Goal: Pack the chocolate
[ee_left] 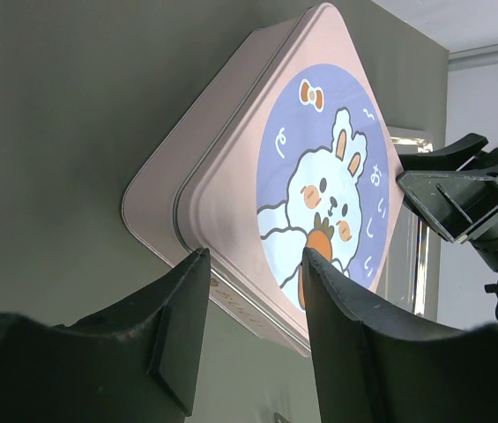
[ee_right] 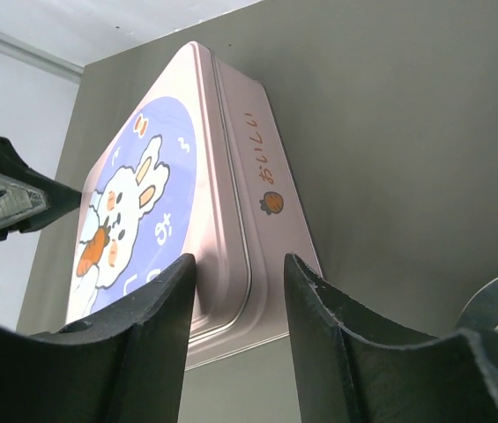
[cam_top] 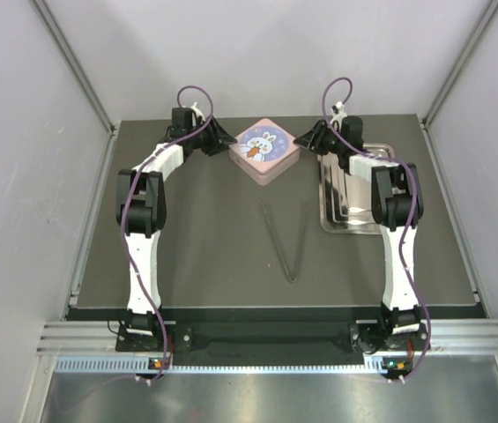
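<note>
Starting nearest the arm bases, we see the tongs (cam_top: 288, 242) lying untouched in the centre of the overhead frame. The metal tray (cam_top: 341, 222) is to their right, partly under the right arm. No chocolate shows in any view, and we cannot tell whether it sits in the tray or elsewhere. Farther back, at upper centre, the pink rabbit box (cam_top: 266, 152) lies with its lid on. The left gripper (ee_left: 253, 260) and right gripper (ee_right: 238, 263) face its opposite corners, each with jaws apart and a corner in the gap, not visibly clamped. We judge the step is pressing the lid shut. We should press the lid down on both sides, so it stays shut.
</note>
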You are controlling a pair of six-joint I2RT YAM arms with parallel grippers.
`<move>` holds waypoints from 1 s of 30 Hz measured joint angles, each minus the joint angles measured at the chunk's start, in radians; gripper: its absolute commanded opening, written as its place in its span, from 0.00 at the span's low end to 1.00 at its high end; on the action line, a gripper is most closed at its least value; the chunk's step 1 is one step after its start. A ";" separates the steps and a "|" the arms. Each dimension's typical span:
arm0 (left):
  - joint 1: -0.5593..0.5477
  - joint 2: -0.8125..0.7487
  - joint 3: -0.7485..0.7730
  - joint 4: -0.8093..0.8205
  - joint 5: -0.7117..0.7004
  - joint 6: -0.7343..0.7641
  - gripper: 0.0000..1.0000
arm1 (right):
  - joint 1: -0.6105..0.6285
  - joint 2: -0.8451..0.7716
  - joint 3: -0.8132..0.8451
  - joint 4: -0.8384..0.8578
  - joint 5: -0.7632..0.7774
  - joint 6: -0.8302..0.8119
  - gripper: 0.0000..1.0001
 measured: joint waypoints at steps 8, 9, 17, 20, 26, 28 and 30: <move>-0.002 0.000 0.000 0.000 0.000 0.000 0.51 | 0.000 -0.016 -0.014 -0.009 -0.005 -0.013 0.42; -0.003 0.000 0.000 -0.001 0.000 0.000 0.51 | 0.000 -0.020 -0.020 -0.011 -0.006 -0.015 0.41; -0.005 0.000 0.000 -0.007 -0.001 0.001 0.51 | 0.000 -0.049 -0.060 -0.019 -0.016 -0.020 0.43; -0.005 -0.001 -0.002 -0.010 -0.006 0.005 0.52 | 0.000 -0.056 -0.071 -0.023 -0.020 -0.022 0.44; -0.006 -0.017 -0.018 -0.023 -0.027 0.026 0.56 | 0.000 -0.068 -0.087 -0.026 -0.026 -0.034 0.44; -0.006 -0.026 -0.023 -0.029 -0.039 0.031 0.57 | 0.000 -0.072 -0.092 -0.031 -0.026 -0.039 0.44; -0.006 -0.034 -0.028 -0.033 -0.044 0.034 0.58 | 0.000 -0.075 -0.097 -0.031 -0.027 -0.045 0.43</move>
